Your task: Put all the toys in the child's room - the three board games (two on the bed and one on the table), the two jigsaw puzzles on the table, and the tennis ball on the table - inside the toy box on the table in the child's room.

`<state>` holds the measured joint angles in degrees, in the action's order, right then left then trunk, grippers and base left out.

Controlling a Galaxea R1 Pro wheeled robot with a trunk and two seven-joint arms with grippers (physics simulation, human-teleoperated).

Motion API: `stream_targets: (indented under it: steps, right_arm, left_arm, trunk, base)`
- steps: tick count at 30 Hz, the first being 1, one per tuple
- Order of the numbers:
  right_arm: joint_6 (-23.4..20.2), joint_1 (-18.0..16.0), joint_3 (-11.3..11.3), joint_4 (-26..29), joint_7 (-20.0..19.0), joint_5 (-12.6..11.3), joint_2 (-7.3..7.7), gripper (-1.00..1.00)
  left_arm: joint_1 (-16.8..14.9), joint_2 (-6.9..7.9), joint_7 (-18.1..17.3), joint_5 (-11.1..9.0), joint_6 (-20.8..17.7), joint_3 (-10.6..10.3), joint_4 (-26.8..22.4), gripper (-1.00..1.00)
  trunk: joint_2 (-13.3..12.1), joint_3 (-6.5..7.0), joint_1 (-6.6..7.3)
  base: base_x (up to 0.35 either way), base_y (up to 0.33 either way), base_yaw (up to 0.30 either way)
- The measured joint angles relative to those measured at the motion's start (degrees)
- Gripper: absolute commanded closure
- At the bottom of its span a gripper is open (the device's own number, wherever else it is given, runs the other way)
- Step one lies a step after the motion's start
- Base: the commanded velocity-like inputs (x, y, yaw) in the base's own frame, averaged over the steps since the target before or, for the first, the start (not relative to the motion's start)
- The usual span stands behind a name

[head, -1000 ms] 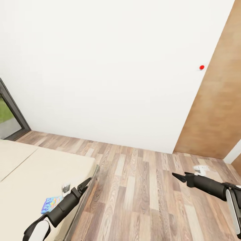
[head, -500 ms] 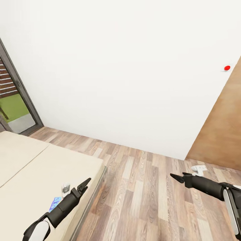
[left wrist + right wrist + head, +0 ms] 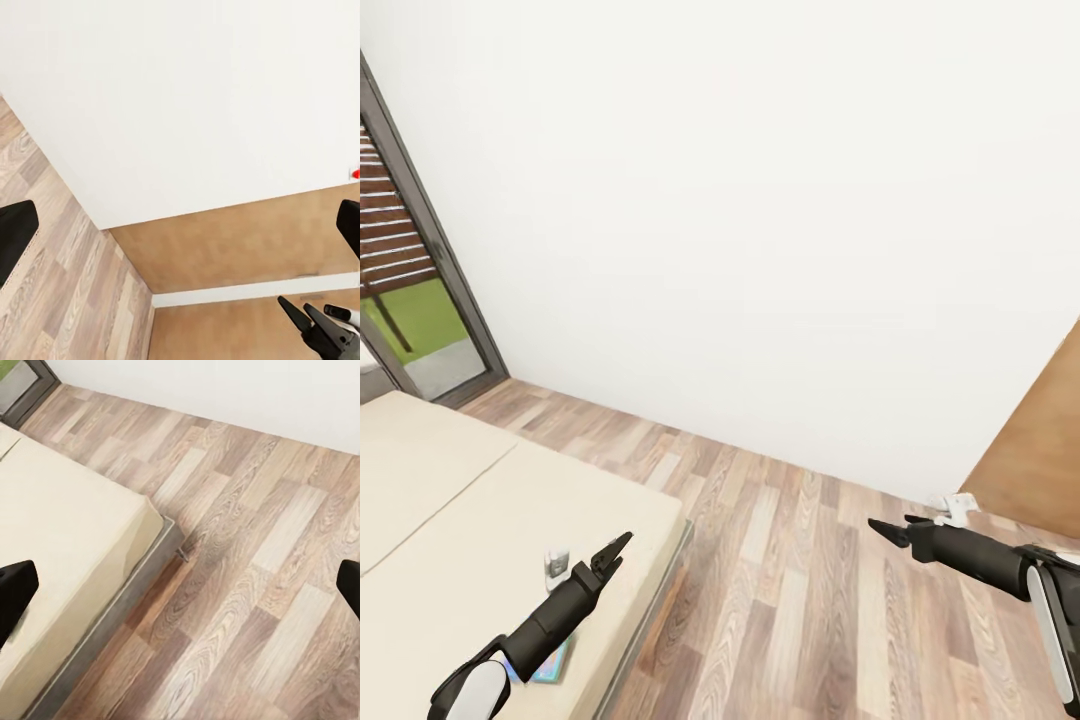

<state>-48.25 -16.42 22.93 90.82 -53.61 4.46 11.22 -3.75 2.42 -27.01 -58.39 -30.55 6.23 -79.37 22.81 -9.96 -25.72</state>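
The bed [image 3: 470,520] with its cream cover lies at the lower left of the head view. On it lies one light blue board game [image 3: 557,663], mostly hidden under my left forearm. My left gripper [image 3: 616,547] hovers over the bed's near corner, open and empty; its fingers [image 3: 15,241] stand wide apart in the left wrist view. My right gripper [image 3: 880,527] hangs over the wood floor, also open and empty, with its fingers [image 3: 13,596] spread wide. The toy box, table, puzzles and ball are out of view.
The small white-grey object [image 3: 557,566] beside my left gripper is part of my left arm. A white wall [image 3: 760,230] runs ahead, a dark-framed glass door [image 3: 410,280] stands at the left, a brown wooden door [image 3: 1040,450] at the right. The white item [image 3: 958,505] by it is part of my right arm.
The camera has turned left: the brown door has slid toward the right edge and more of the glass door has come into view. The board game is now more covered by my left forearm. Both arms keep their pose.
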Motion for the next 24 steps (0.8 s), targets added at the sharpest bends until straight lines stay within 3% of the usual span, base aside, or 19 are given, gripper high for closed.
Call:
stream_targets:
  steps: [8, 24]
  right_arm:
    - [0.0, 0.0, 0.0, 0.1, 0.0, 0.0, 0.02, -1.0]
    - [0.0, 0.1, 0.2, 0.1, -0.2, -0.1, 0.04, -1.0]
  left_arm:
    - [0.0, 0.1, 0.2, 0.0, 0.0, 0.0, -0.1, -1.0]
    - [-0.1, 0.03, 0.3, 0.0, 0.0, -0.1, -0.1, -1.0]
  trunk:
    - [0.0, 0.04, -0.02]
    - [0.0, 0.06, -0.03]
  base:
    - [0.151, 0.0, 0.169]
    - [0.025, -0.002, 0.03]
